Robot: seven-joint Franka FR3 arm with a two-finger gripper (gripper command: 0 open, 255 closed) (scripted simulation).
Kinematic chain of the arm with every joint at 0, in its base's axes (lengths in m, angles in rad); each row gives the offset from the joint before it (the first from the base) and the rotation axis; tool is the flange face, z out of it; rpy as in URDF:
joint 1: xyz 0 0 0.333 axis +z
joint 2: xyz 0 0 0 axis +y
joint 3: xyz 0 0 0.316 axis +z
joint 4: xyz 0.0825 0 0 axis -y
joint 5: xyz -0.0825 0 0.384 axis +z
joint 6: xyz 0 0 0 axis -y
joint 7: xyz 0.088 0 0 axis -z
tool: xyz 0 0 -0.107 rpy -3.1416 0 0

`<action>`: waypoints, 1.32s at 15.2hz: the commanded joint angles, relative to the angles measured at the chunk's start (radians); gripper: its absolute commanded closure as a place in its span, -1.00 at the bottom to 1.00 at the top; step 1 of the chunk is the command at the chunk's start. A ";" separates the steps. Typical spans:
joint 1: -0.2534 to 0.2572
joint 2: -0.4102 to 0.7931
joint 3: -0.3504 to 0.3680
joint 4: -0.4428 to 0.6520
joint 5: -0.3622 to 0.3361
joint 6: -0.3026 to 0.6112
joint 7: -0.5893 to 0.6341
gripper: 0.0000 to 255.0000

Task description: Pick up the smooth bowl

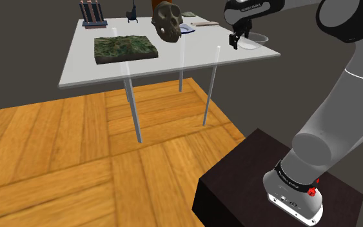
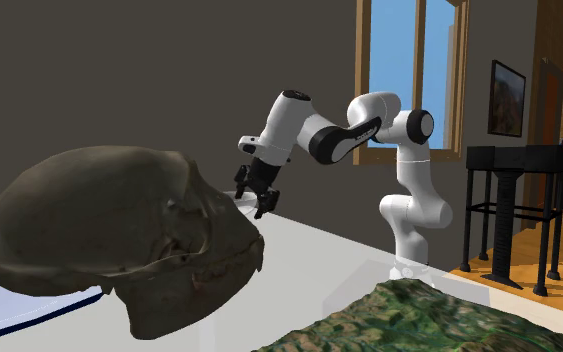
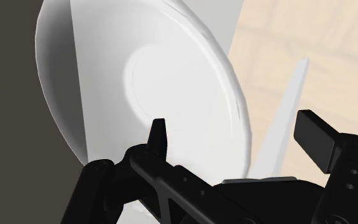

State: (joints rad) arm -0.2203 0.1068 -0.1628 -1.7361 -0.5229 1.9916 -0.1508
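Note:
The smooth white bowl [image 1: 257,41] sits at the table's corner on the shoulder view's right. My black gripper [image 1: 239,40] hangs just over its near side, pointing down. In the wrist view the bowl [image 3: 152,70] lies close below, and the gripper [image 3: 238,137] is open. One finger [image 3: 159,135] is over the bowl's inside and the other finger [image 3: 316,135] is beyond its rim, so they straddle the rim without clasping it. In the second exterior view the gripper [image 2: 254,196] stands behind the skull, which partly hides the bowl.
A dark skull [image 1: 169,22] stands mid-table, close to the bowl. A green terrain block [image 1: 125,49], a blue-rimmed plate [image 1: 187,29] and small items further back share the white table [image 1: 173,64]. The table's edge runs right beside the bowl, with wooden floor [image 1: 57,148] below.

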 commanded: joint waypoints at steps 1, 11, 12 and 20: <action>-0.001 0.001 0.000 -0.004 -0.001 0.005 0.002 1.00; 0.000 0.000 0.000 0.008 0.002 -0.007 -0.003 1.00; 0.001 -0.001 0.001 0.020 0.004 -0.018 -0.009 1.00; 0.004 0.000 0.004 0.123 0.022 -0.111 -0.057 1.00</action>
State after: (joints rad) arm -0.2176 0.1088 -0.1598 -1.6250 -0.5026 1.8937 -0.2030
